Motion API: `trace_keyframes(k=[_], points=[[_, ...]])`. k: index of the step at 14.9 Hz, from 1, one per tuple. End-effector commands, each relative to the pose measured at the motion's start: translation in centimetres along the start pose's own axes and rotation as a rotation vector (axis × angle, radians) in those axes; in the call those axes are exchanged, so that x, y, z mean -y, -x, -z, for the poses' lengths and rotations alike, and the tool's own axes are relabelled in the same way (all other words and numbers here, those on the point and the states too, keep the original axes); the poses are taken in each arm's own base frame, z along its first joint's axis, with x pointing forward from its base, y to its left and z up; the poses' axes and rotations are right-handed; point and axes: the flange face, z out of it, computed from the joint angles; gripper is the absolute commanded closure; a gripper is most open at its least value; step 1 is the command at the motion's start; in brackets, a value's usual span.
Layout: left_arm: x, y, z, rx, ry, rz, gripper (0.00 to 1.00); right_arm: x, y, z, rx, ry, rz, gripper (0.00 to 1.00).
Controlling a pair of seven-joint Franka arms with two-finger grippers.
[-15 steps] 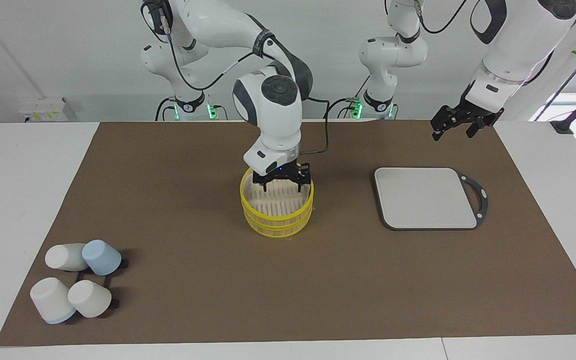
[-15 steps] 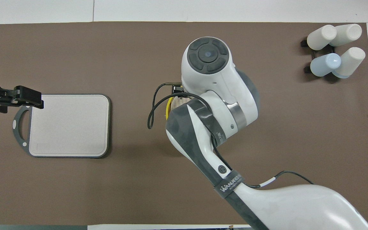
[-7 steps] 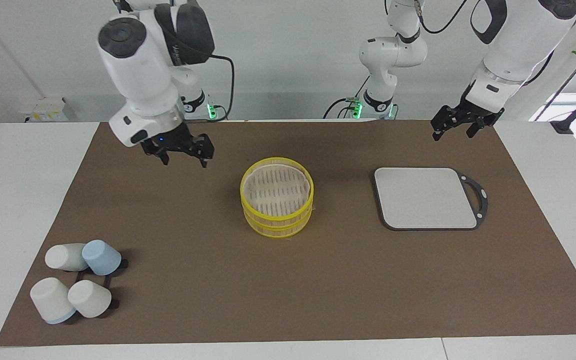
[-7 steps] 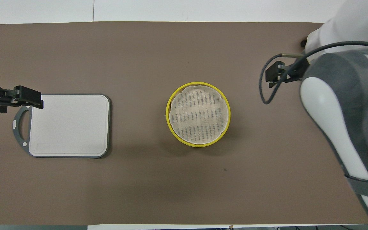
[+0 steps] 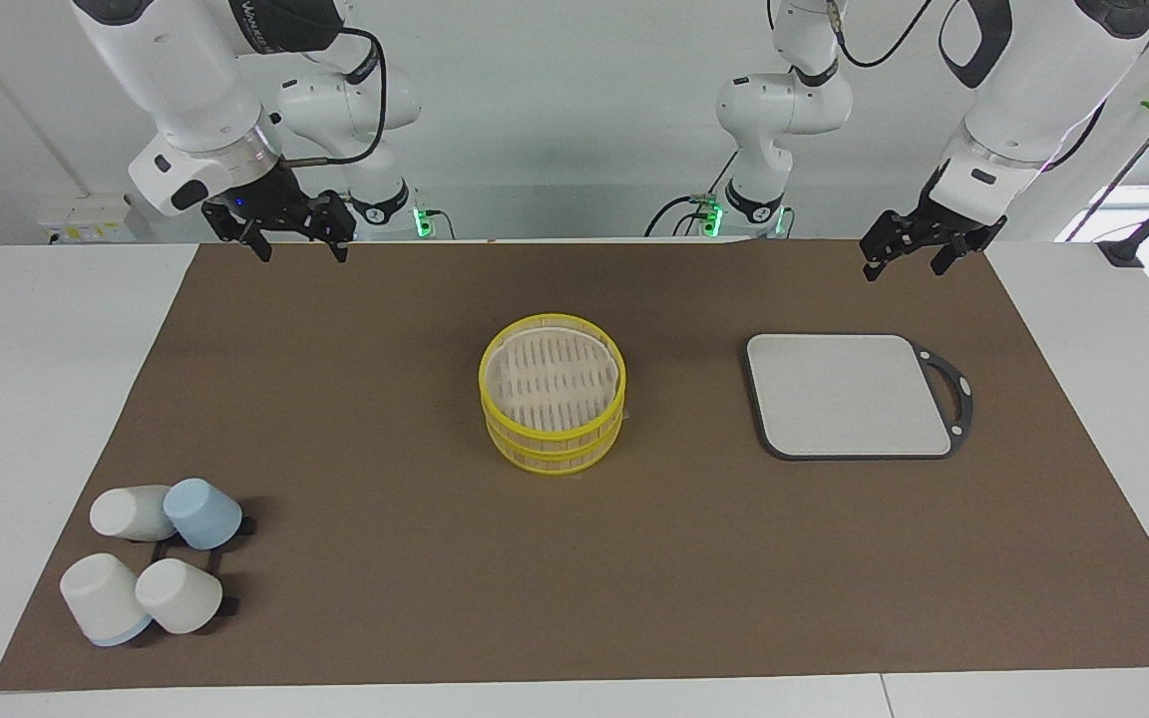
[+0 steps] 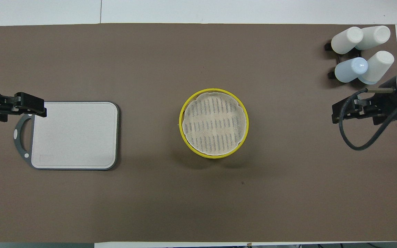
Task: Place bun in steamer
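Hanging in the air over the brown mat's edge at the right arm's end of the counter (image 5: 56, 399), the right pincer (image 5: 277, 235) has its fingers spread wide and holds nothing. The steamer (image 5: 553, 407) stands well apart from it, in the middle of the mat (image 5: 634, 558), roughly midway between the two pincers; its two yellow-rimmed tiers are stacked and the pale slatted floor of the top tier lies bare, with no bun to be seen in it or anywhere else in either view. The left pincer (image 5: 919, 247) waits raised over the mat's edge at the left arm's end, its fingers likewise wide apart and empty. In the overhead view its tip overlaps the looped handle end of the grey square board (image 5: 849, 395), which lies flat on the mat between this pincer and the steamer. Four cups (image 5: 151, 568), three white and one pale blue, are grouped on a small black rack at the mat's corner, at the right pincer's end and farther from the robots than the steamer.
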Motion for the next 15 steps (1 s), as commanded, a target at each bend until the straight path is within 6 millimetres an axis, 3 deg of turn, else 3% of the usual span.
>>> trace_keyframes(k=[1, 5, 15], points=[[0.1, 0.1, 0.6, -0.013, 0.001, -0.007, 0.00, -2.3, 1.4, -0.1, -0.029, 0.001, 0.009, 0.00], [0.1, 0.1, 0.5, -0.011, 0.001, -0.010, 0.00, -4.5, 0.4, 0.2, -0.080, -0.005, 0.064, 0.00], [0.0, 0.1, 0.5, -0.011, 0.001, -0.016, 0.00, -5.2, -0.3, 0.2, -0.112, 0.068, 0.064, 0.00]])
